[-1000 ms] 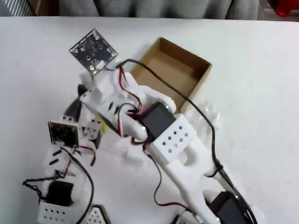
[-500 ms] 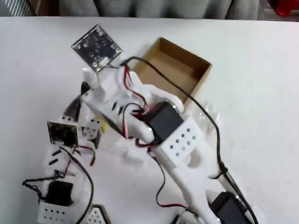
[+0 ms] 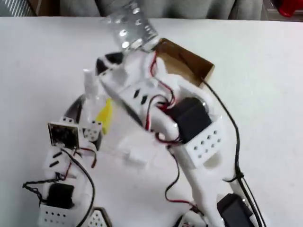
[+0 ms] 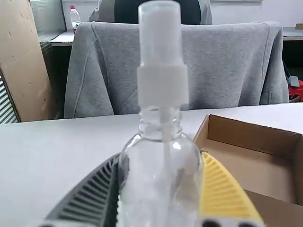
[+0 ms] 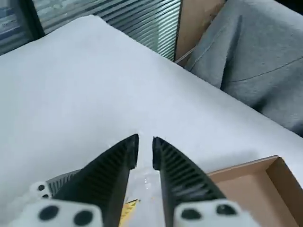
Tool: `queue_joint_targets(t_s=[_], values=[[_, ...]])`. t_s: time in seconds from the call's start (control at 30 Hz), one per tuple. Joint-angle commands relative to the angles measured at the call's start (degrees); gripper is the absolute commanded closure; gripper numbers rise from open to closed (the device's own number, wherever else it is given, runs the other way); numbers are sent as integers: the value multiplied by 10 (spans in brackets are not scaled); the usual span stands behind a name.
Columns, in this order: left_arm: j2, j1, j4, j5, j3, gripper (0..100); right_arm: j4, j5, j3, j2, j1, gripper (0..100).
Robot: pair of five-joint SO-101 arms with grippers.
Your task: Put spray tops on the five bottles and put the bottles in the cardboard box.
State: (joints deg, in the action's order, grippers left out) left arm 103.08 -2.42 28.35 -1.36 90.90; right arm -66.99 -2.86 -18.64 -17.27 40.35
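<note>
Nearest the arm bases, the left gripper (image 4: 158, 191) grips a clear bottle (image 4: 158, 156) by its rounded body. One grey finger and one yellow finger (image 4: 222, 198) press in from opposite sides, and the bottle stands upright on the white table (image 3: 265, 94). This looks like a bracing hold, meant to stop the bottle turning or tipping while its neck is worked from above. A white spray top (image 4: 161, 61) sits on the neck, and its thin tube runs down inside the glass. I cannot tell whether it is fully seated or only resting there. The bottle looks empty of liquid, though the clear glass makes that hard to confirm.

Just past the bottle, the right gripper (image 5: 144, 142) hangs above and slightly beyond the spray top. Its two black fingers are drawn close, with only a narrow slit between them and nothing held in it. From that position the top seems fitted and let go, so the capping step for this bottle is probably done or nearly done.

Farther on is the cardboard box (image 4: 255, 135), open at the top and close beside the bottle, a short carry away. The part of its floor that shows is bare, with no bottles on it. In the high view the right arm covers much of the box, so the rest of its inside is hidden.
</note>
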Motion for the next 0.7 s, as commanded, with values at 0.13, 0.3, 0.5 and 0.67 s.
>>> queue_joint_targets(t_s=[0.13,0.3,0.5,0.67], values=[[12,-1,-16,-1,-7,980,107,5,22,76,-38,982],[12,-1,-17,-1,-6,980,94,5,6,104,-17,982],[12,-1,-17,-1,-6,980,14,5,-21,109,26,982],[12,-1,-17,-1,-6,980,-33,6,-51,105,29,982]])
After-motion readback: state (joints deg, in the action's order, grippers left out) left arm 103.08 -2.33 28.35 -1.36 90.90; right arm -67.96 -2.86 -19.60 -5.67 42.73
